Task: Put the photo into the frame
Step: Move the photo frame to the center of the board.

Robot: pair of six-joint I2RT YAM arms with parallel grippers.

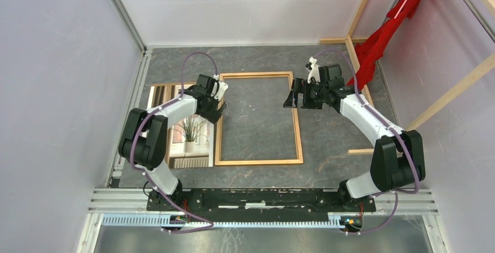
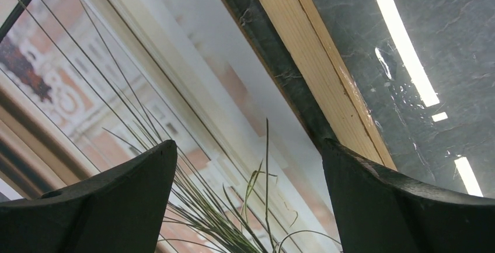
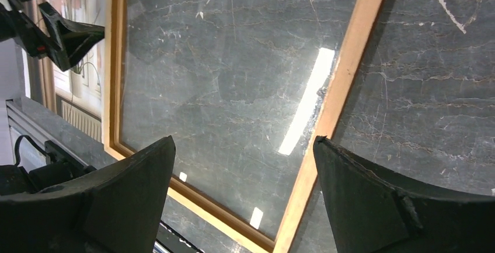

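The frame (image 1: 298, 130) of thin orange-brown wood lies flat in the middle of the table, with a glossy clear pane inside it. The photo (image 1: 190, 130) with the spiky plant lies flat just left of the frame, partly under my left arm. My left gripper (image 1: 220, 111) is open, low over the photo's right edge beside the frame's left rail (image 2: 315, 72); the photo (image 2: 146, 89) fills the left part of the left wrist view. My right gripper (image 1: 289, 99) is open above the frame's right rail (image 3: 338, 89), near its far end.
Pale wooden beams (image 1: 362, 60) with red cloth (image 1: 385, 37) stand at the back right. A brown board edge (image 1: 166, 85) shows beyond the photo. White walls close in the left, back and right. A metal rail (image 1: 262, 197) runs along the near edge.
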